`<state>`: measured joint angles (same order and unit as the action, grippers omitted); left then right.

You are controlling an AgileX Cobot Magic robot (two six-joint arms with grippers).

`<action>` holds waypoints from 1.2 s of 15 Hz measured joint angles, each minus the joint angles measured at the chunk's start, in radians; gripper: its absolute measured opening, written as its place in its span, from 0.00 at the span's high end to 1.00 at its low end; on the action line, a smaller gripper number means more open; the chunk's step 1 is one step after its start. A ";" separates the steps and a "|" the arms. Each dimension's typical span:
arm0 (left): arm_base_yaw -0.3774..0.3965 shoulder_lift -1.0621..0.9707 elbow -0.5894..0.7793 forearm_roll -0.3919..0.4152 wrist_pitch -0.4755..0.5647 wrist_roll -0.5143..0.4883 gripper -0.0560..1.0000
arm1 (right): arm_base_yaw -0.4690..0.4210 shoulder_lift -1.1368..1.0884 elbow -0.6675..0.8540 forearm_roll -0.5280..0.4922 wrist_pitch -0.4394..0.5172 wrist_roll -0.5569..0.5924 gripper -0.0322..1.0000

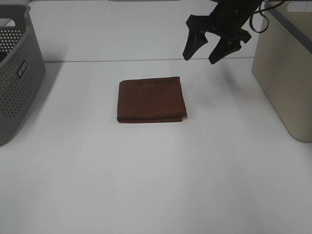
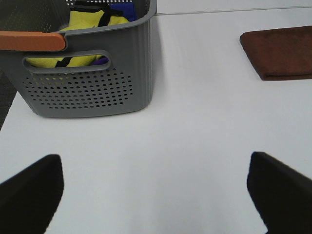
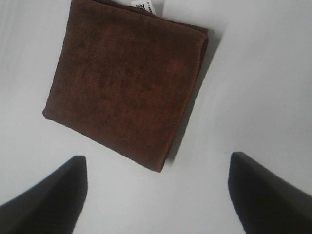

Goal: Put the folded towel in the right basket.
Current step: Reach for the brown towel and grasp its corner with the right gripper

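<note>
Clearly, yellow cloth (image 2: 90,22) inside grey basket (image 2: 97,92), brown towel (image 2: 282,51) outside.

You see a rust-brown folded cloth towel (image 1: 151,99) with a small white label (image 3: 148,6), lying on a plain white table (image 1: 156,185). The grey plastic basket (image 1: 19,83) is dotted with rows of round holes. An orange bar (image 2: 31,40) shows at its rim and a yellow cloth (image 2: 87,22) inside. The smooth rectangular basket (image 1: 285,83) is plain beige. The left gripper (image 2: 153,161) and right gripper (image 1: 200,59) are black.

Bright even light, soft shadows
</note>
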<state>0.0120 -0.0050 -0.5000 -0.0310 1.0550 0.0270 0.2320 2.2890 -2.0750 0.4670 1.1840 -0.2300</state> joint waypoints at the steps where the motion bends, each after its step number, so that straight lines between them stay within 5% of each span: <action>1: 0.000 0.000 0.000 0.000 0.000 0.000 0.03 | 0.000 0.048 -0.023 0.022 0.004 0.001 0.23; 7: 0.000 0.000 0.000 0.000 0.000 0.000 0.03 | 0.000 0.269 -0.131 0.166 0.006 -0.008 0.20; 15: 0.000 0.000 0.000 0.000 0.000 0.000 0.03 | 0.002 0.338 -0.145 0.216 -0.017 -0.061 0.20; 18: 0.000 0.000 0.000 0.000 0.000 0.000 0.03 | 0.030 0.359 -0.147 0.265 -0.063 -0.113 0.32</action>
<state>0.0120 -0.0050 -0.5000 -0.0310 1.0550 0.0270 0.2620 2.6480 -2.2220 0.7320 1.1210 -0.3430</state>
